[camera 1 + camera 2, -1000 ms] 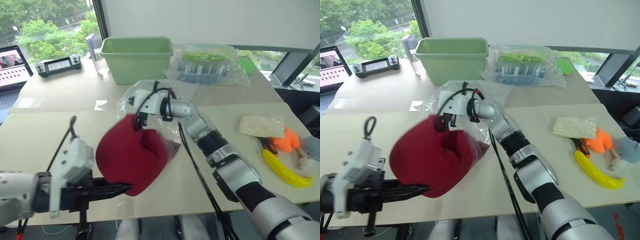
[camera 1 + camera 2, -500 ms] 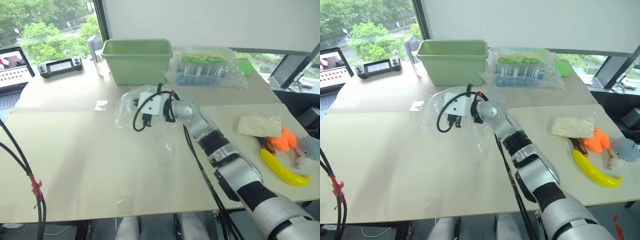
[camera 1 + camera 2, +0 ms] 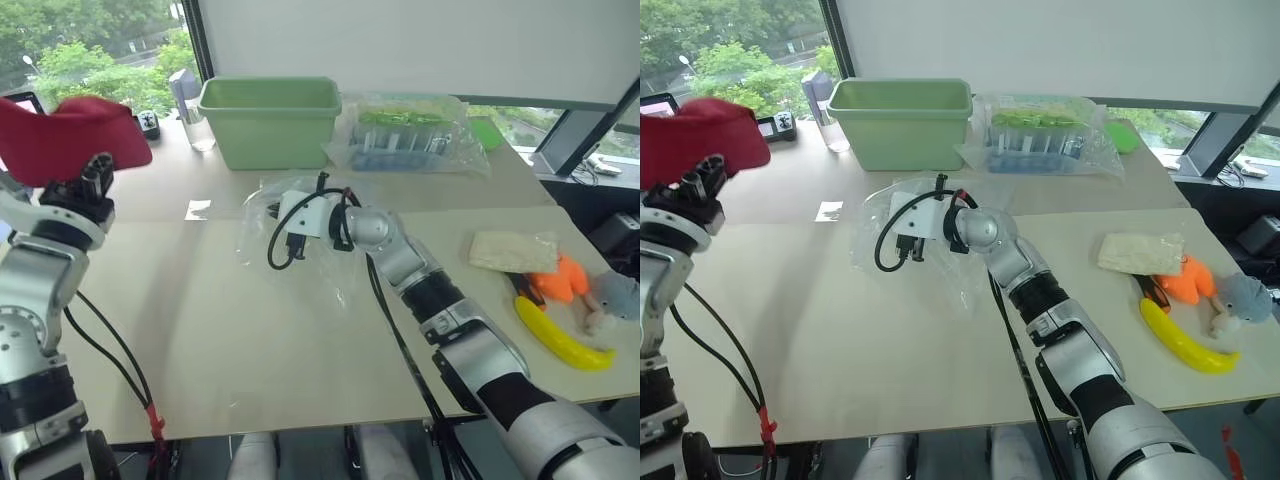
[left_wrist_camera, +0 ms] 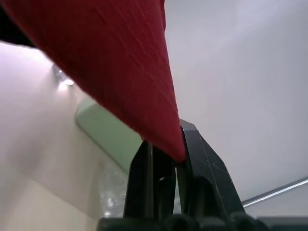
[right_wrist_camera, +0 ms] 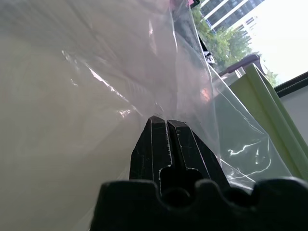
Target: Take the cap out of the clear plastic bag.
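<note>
The left pincer point(image 4: 166, 154) is pinched on the cap's point(image 3: 65, 140) edge and holds it in the air, well left of the green bin point(image 3: 272, 118), clear of the worktop point(image 3: 200, 330). The right pincer point(image 5: 166, 132), pressed together on the film, keeps the emptied clear plastic bag point(image 3: 300, 235) just in front of that bin.

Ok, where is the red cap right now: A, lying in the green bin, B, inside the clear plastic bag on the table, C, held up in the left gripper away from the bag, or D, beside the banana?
C: the left gripper is shut on the cap, holding it raised at the table's left side, while the right gripper pinches the clear plastic bag, which sits empty on the table.
</note>
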